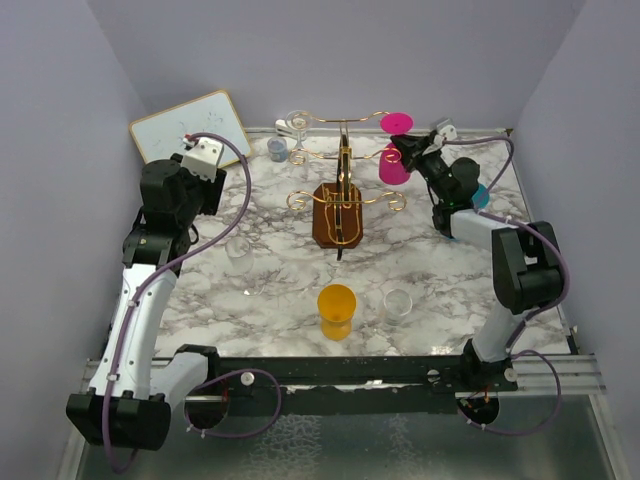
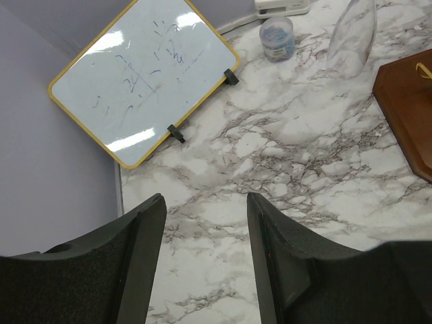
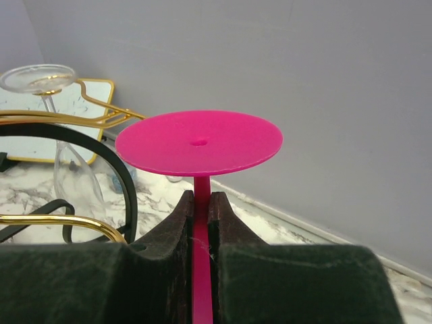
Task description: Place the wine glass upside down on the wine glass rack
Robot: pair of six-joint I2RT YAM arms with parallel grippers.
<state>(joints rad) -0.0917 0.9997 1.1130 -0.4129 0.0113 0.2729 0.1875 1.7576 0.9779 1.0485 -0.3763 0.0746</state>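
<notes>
**Inspector:** Although one clear glass (image 1: 297, 125) hangs foot-up on the far left arm of the rack (image 1: 340, 215), I judge the task unfinished. The pink glass (image 3: 199, 142) is inverted beside the far right arm, and as far as I can tell it is not seated.

**Clerk:** What is left?

**Inspector:** By my reading, its stem must slide into the wire slot so the foot rests there. Then comes release.

**Clerk:** Arm poses?

**Inspector:** On the left, the left gripper (image 2: 204, 202) hovers over the table (image 2: 290, 155) near the whiteboard (image 2: 145, 74), jaws apart, holding nothing. On the right, the right gripper (image 3: 200, 202) reaches to the rack's far right. Its fingers (image 3: 169, 229) are clamped on the pink stem just under the foot, with the bowl below.
</notes>
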